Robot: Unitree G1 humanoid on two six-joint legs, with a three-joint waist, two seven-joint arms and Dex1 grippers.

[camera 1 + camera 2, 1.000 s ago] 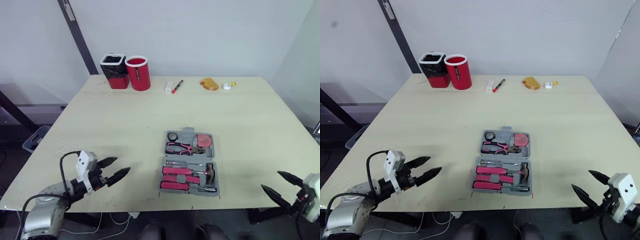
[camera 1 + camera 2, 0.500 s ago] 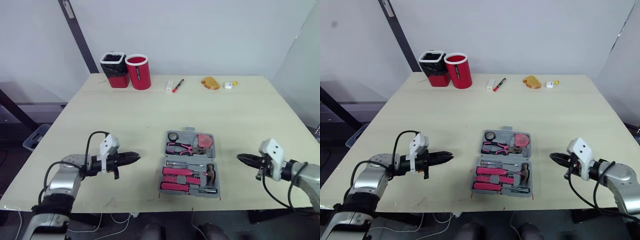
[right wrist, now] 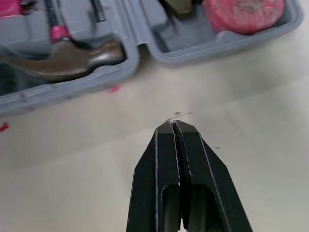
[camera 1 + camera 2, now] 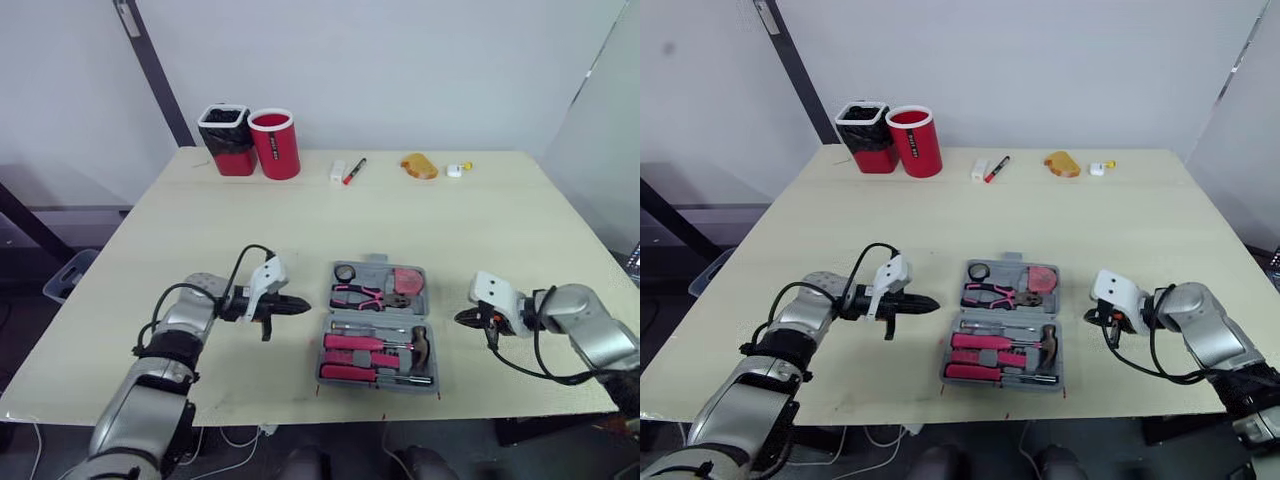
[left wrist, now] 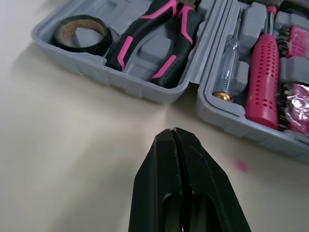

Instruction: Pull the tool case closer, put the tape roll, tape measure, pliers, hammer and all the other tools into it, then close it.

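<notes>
The tool case (image 5: 120, 82) lies open and flat on the table (image 4: 300, 220), and we use it as our landmark. Its far half seats the tape roll (image 5: 79, 48), the pliers (image 5: 140, 36) and the tape measure (image 3: 244, 12). Its near half seats the hammer (image 3: 72, 55) and a pink-handled screwdriver (image 5: 264, 79). Each tool sits in its own moulded recess, and we see no tool loose beside the case. We judge the packing done and the closing still to do.

The two arms flank the case, which we read as a setup for folding one half over the other. The left gripper (image 4: 305, 303) sits just left of the case, level with the hinge line, and points at it without touching. The right gripper (image 4: 460, 318) sits just right of the case, also aimed at the hinge and also clear of the wall.

Both pairs of fingers are pressed fully together and hold nothing. In that state they would suit nudging or levering a case half better than pinching it. The tips sit low over the table beside the case.
</notes>
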